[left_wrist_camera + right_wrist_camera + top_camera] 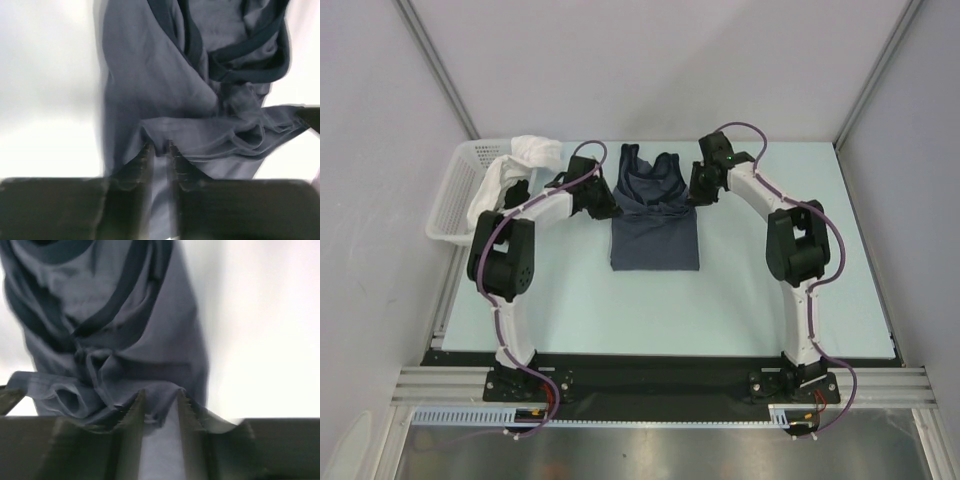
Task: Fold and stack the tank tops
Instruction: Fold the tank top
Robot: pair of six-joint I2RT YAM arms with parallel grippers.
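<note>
Pale mint-green worktop (760, 300), matte and smooth, rectangular, running from the near rail to the back wall. Plain white wall panels (650, 60) close it in on three sides, with bare aluminium posts (435, 65) slanting up at the two far corners. A black strip (650, 365) and a ribbed metal rail (660, 392) run along the near edge, where both arm bases are bolted.

Item one: tank top (655, 235), slate-blue with darker trim, lying at the middle of the worktop, towards the back. Its near half lies flat as a neat rectangle. Its far half, with the straps and neckline, is rumpled and bunched on top.

Item two: left gripper (603, 197), at the left side of the bunched part. From its wrist view the jaws stand slightly apart, released. A raised fold of the blue cloth meets the fingertips (147, 160) and shows in the narrow gap.

Item three: right gripper (698, 188), at the opposite side of the same part. Its jaws are parted a little wider, also released. The cloth edge peaks against the fingertips (135, 410).

Item four: white lattice basket (450, 205), at the far left corner, partly overhanging the worktop edge. A white cloth (535, 150) is draped over its right rim, just behind the left arm.

Both wrist views are blurred, so fine detail of the fabric cannot be made out.
</note>
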